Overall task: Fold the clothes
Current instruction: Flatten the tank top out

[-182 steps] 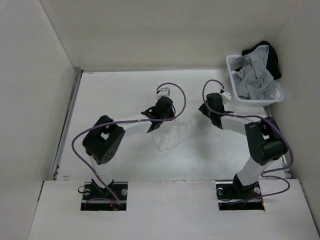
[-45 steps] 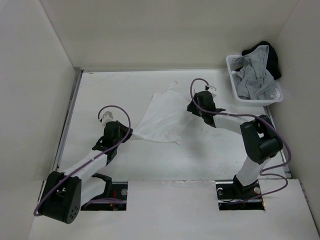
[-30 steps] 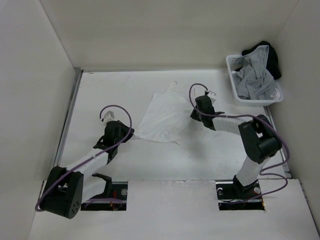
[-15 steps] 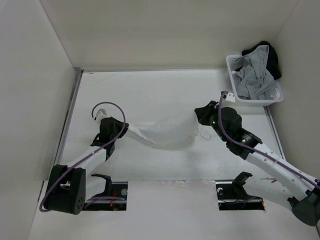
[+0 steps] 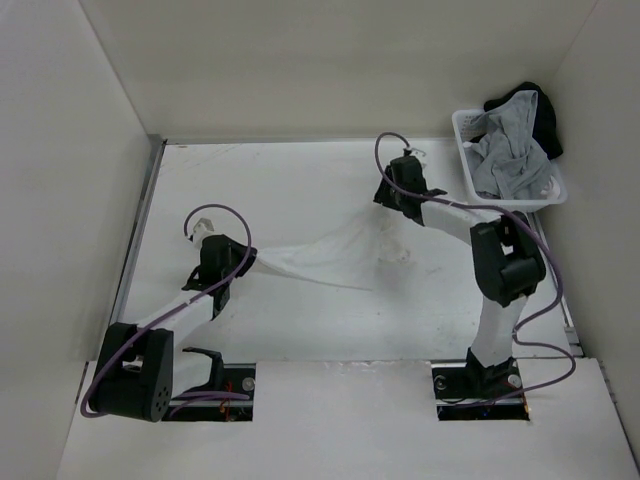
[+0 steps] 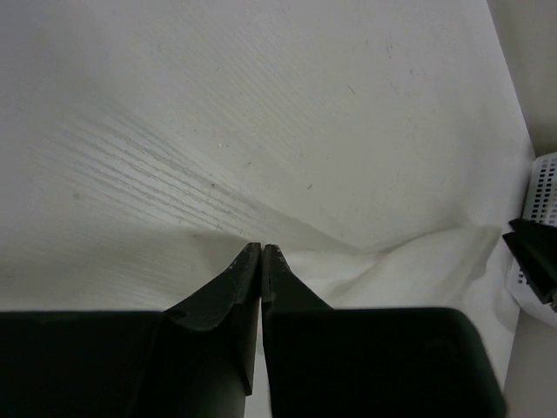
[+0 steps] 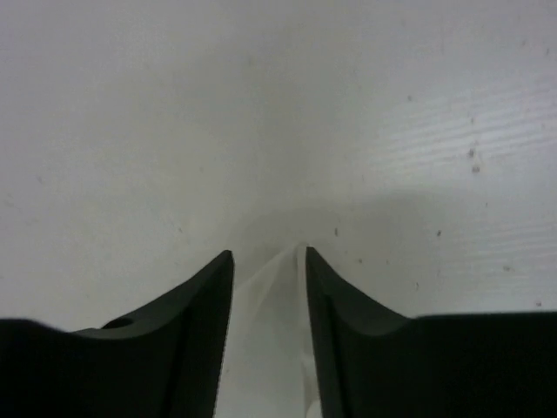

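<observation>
The clothes [image 5: 322, 257] stretch lengthwise from the left gripper [image 6: 261, 249], pinching one end, to the right gripper [image 7: 268, 254], jaws parted.

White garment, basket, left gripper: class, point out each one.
white garment [image 5: 325, 258], top view, its stretched middle.
basket [image 5: 464, 150], top view, its left rim.
left gripper [image 6: 261, 248], left wrist view, between its shut fingertips.

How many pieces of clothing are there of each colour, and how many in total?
white garment: 1, spread on the table
grey garment: 1, in the basket
black garment: 1, at the basket's far rim
Total: 3
</observation>
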Controlling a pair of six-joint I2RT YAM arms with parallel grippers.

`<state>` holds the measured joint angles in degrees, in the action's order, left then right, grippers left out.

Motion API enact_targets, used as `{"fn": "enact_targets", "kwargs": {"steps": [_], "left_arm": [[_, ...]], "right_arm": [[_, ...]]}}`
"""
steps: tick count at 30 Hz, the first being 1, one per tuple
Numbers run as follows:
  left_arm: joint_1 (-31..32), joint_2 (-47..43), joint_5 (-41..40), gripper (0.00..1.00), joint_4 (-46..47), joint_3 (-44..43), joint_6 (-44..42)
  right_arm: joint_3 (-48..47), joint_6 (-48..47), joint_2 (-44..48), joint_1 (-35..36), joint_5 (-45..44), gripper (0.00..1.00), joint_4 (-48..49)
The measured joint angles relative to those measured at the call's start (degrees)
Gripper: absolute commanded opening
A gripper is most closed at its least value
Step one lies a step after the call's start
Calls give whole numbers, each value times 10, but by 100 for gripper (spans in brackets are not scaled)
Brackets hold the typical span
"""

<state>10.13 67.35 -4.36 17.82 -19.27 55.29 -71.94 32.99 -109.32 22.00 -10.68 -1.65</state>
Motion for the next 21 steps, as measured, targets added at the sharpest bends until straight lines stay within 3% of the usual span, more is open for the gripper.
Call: {"fn": "enact_targets", "kwargs": {"steps": [2,4,6,8,9,11,14,15,19,21], "left_arm": [[0,0,0,1,0,0,0],[0,0,0,1,0,0,-2],[0,0,0,1,1,1,-3],[2,-1,0,1,5,6,-4],[3,-2,0,1,5,9,-5],[5,-7,0,1,4,20,-5],[5,-26,1,1,3,37,-7],[5,-33,1,1,2,40,-9],[8,-49,2,1,0,42,-12],[11,-54,3,1,0,42,-13]], "right_arm": [[-15,-5,7,-5,-3,60,7],[16,-5,52,-3,-8,57,20],[93,-3,132,11,-16,39,35],[178,9,219,45,-26,14,38],[217,18,258,69,-28,11,38],[275,42,303,120,-29,14,38],[332,74,308,173,-28,40,32],[347,83,304,181,-29,44,28],[374,113,293,199,-40,46,16],[376,127,286,204,-46,43,18]]}}
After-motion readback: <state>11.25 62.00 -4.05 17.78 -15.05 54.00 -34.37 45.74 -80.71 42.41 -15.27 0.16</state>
